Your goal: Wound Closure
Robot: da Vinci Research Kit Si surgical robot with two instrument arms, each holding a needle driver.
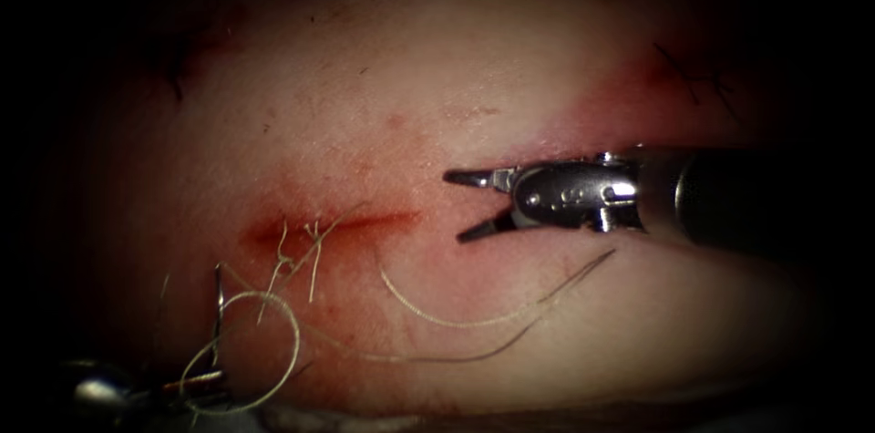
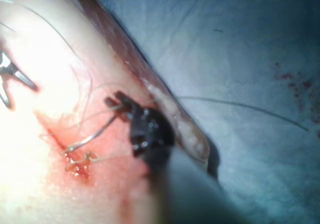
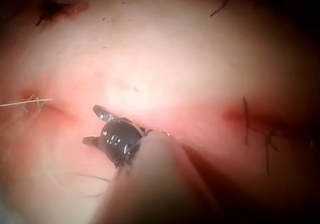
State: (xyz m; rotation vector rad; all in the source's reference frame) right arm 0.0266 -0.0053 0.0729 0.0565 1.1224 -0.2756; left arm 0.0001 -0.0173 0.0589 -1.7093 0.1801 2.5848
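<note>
R tool [image 1: 469, 205] nearest the scope, jaws apart, empty, just R of the cut [image 1: 333, 225]. My L tool [image 1: 187, 385] low-left, clamped on thread [image 1: 273, 342]; the needle [image 1: 218, 305] lies upright beside it, nearer L.

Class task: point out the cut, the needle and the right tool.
cut [image 1: 337, 225], endoscope view, its middle.
needle [image 1: 218, 305], endoscope view, its body near the left tool.
right tool [image 1: 474, 205], endoscope view, between its open jaws.

A blue cloth [image 2: 240, 44] is lying under and beside the meat, showing a few small red specks [image 2: 295, 82].
</note>
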